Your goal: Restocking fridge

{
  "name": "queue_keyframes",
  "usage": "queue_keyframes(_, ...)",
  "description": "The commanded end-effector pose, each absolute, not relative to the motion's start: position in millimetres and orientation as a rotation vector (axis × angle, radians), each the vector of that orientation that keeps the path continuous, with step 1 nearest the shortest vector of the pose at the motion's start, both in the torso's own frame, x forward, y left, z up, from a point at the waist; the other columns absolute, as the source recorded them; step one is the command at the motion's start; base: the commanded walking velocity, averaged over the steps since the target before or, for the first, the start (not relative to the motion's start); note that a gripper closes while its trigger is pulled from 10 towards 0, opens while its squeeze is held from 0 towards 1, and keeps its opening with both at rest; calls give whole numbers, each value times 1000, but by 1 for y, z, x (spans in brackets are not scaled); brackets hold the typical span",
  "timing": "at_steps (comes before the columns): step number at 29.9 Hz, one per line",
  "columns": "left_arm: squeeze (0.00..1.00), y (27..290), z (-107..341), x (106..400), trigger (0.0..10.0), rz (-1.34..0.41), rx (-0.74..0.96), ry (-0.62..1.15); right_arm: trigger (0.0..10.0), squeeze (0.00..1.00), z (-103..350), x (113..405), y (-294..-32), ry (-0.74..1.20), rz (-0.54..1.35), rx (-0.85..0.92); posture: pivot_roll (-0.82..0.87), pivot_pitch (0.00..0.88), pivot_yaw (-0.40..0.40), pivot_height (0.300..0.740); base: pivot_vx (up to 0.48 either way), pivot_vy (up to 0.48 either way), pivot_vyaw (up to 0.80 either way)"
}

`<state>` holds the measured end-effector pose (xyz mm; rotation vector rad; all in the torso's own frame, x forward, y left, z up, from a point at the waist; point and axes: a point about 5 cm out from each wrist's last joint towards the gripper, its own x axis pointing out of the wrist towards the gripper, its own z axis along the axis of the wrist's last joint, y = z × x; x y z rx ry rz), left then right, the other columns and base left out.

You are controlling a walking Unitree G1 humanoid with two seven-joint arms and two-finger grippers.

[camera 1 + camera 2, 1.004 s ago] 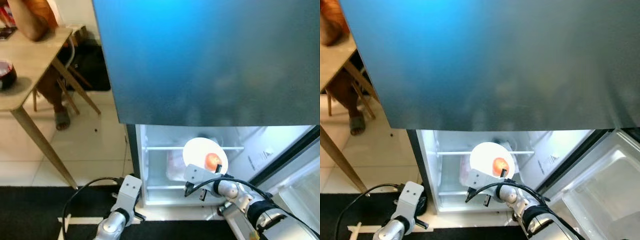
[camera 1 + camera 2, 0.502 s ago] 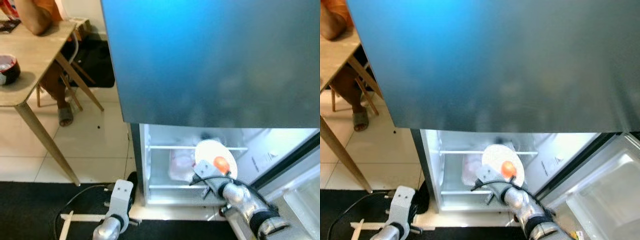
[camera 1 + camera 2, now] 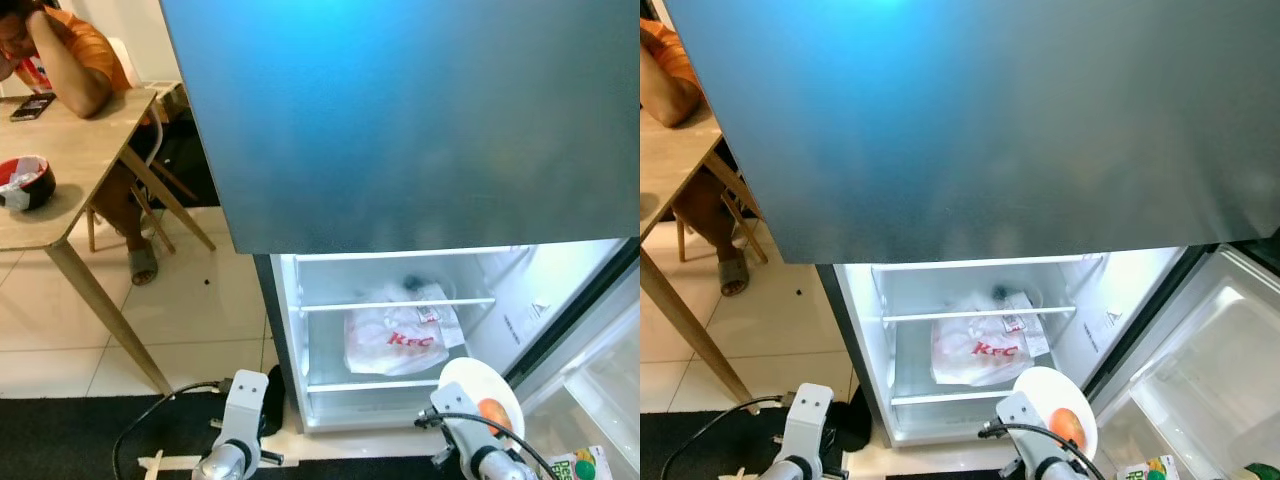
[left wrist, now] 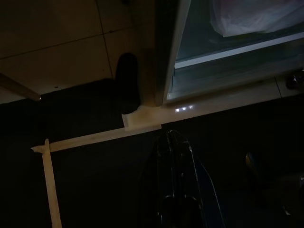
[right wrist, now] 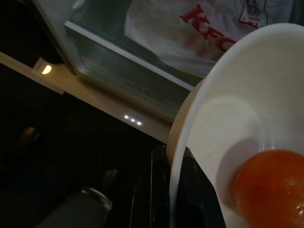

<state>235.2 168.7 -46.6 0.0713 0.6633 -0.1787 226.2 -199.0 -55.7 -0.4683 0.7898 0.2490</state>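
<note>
The fridge's lower compartment (image 3: 310, 330) stands open and lit under the shut blue-grey upper door (image 3: 400, 120). A white KFC bag (image 3: 393, 341) lies on its lower shelf. My right gripper (image 5: 173, 150) is shut on the rim of a white bowl (image 3: 470, 385) that carries an orange fruit (image 3: 494, 413). The bowl hangs low, just outside the compartment's front right corner, in front of and below the bag. In the right wrist view the black fingers (image 5: 159, 190) clamp the bowl's edge (image 5: 228, 104), with the fruit (image 5: 270, 190) close by. My left gripper (image 4: 175, 137) hangs idle over the dark mat.
A wooden table (image 3: 70, 170) stands at the left with a red bowl (image 3: 25, 181) and a phone (image 3: 32, 105); a person (image 3: 75, 60) sits at it. The open fridge door (image 3: 1200, 360) with its shelves lies to the right, a carton (image 3: 580, 466) below. Pale tape (image 4: 95, 135) marks the black mat (image 3: 80, 430).
The bowl with the fruit has come back out of the compartment, down and to the right, which uncovers the KFC bag. The camera has shifted too. The left arm still hangs.
</note>
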Motion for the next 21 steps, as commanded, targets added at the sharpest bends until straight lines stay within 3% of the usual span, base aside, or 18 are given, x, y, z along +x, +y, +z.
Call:
queue_keyframes(1,0,166,-52,229,10000,-184,53,694,10000,0,-54,228,-201,765,220,-444,-55,51,22,740,0,0,0)
queue_keyframes(21,0,164,-57,223,10000,-184,48,715,10000,0,-60,217,-202,791,243,-476,-50,42,15,740,0,0,0)
